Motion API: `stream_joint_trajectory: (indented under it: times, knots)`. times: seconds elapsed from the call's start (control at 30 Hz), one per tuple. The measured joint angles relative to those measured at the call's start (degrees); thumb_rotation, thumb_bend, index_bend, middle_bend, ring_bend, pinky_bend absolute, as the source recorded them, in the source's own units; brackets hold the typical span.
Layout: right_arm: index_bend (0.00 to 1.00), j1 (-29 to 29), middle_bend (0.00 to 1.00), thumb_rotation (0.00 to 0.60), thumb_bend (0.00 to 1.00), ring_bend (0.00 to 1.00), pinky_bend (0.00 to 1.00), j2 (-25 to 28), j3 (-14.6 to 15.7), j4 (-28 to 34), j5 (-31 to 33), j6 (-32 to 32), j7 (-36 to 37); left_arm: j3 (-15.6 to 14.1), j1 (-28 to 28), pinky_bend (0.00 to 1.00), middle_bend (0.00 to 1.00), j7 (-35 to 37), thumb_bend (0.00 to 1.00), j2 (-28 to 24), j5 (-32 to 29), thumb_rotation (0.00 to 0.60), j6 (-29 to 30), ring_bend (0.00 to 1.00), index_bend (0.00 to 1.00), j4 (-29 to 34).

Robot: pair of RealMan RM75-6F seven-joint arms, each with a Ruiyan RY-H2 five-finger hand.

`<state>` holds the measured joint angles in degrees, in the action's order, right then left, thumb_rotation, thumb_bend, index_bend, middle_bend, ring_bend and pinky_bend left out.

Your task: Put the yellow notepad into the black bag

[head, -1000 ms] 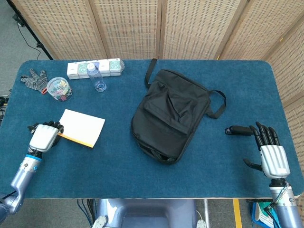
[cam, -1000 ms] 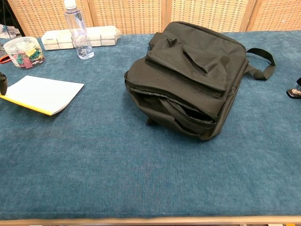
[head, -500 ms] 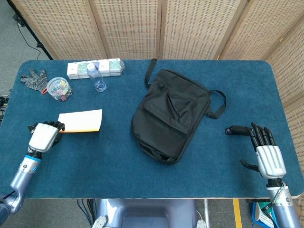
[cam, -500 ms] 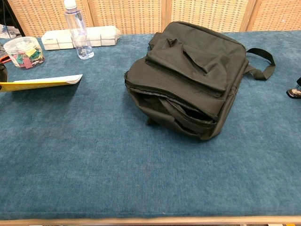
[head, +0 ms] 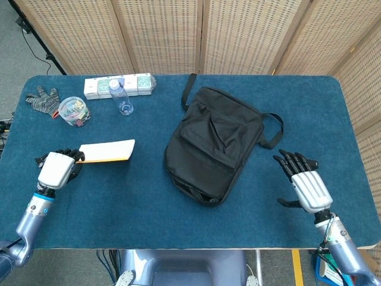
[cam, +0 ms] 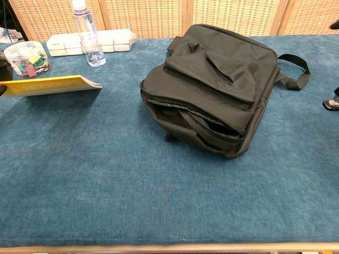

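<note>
One second on, the yellow notepad (head: pixel 107 151) is up off the table (head: pixel 143 208), pinched at its left end by the left robot hand (head: pixel 55 170) and tilted further on edge, well left of the black bag (head: pixel 214 146). The right robot hand (head: pixel 305 182), fingers spread and holding nothing, has slid left toward the bag.

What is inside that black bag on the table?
The black bag gapes along its front edge, showing only dark folds of fabric. Anything deeper is covered. The yellow notepad is outside, held by the left hand.
</note>
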<state>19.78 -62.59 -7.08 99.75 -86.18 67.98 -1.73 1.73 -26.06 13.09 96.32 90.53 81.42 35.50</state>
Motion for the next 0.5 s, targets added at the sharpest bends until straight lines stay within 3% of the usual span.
stream_joint_trajectory:
  times: [0.23,0.5]
  knots:
    - [0.0,3.95,0.0,0.6,0.0,0.0,0.0,1.69,-1.84,4.3,4.96,-6.4,-0.78,1.56,-1.13,0.7,0.72,-2.14,0.55,-2.78,-0.63,0.6,0.4,0.6,0.88,5.41]
    - [0.0,8.41,0.0,0.6,0.0,0.0,0.0,1.29,-2.64,8.05,8.48,-12.18,-2.18,4.44,-2.42,0.7,0.72,-4.57,0.55,-7.94,-3.17,0.6,-1.22,0.6,0.88,15.86]
